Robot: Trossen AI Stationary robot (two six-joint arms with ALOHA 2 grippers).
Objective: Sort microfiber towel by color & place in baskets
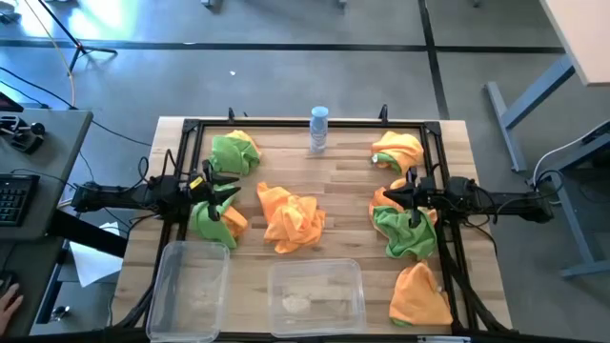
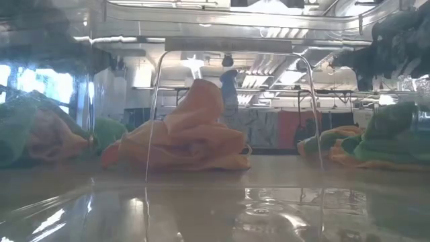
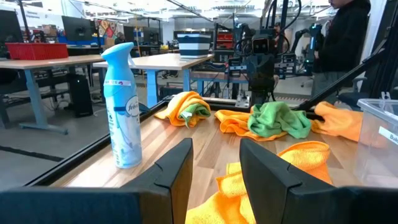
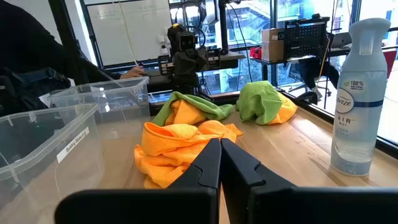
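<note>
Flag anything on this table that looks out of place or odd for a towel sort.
One thing stands out: a light blue spray bottle stands upright at the table's far edge, among the towels though it is neither towel nor basket. Both clear baskets hold no towels, and green and orange towels lie bunched together in mixed heaps.

A robotics lab or workshop. Beyond the wooden table, the left wrist view shows rows of desks with monitors at upper left and a red bin. The right wrist view shows a whiteboard at upper left, shelving with boxes at upper right, and large windows.
</note>
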